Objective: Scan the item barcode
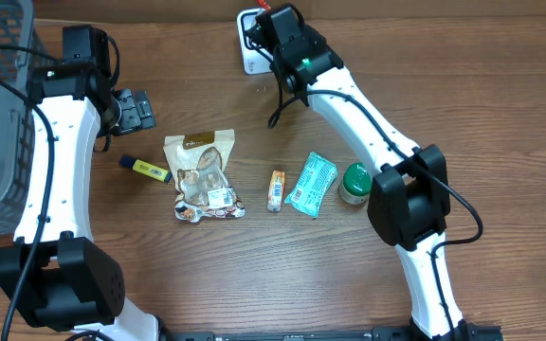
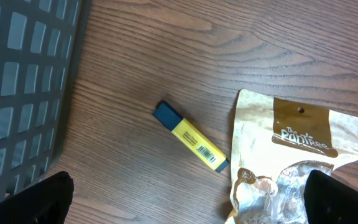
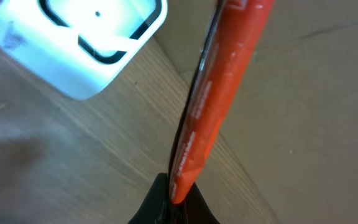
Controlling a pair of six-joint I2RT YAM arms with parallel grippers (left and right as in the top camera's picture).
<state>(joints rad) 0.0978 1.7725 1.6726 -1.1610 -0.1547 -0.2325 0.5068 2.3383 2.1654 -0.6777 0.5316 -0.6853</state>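
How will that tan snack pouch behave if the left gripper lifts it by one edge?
Probably floppy: the pouch looks crinkled and lies flat, so it may sag from a pinched edge. Its glossy clear window suggests slippery film. The lumpy contents seem loose, so the weight could shift to the low end.

The packet [image 3: 219, 93] is orange-red, the scanner [image 3: 79, 43] white, the marker [image 2: 190, 136] yellow and blue, the table [image 2: 260, 50] brown wood-grain.

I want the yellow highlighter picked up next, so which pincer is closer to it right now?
Left. The left pincer hangs open just beyond the yellow highlighter; the right pincer is far across the table, shut on an orange packet by the white scanner.
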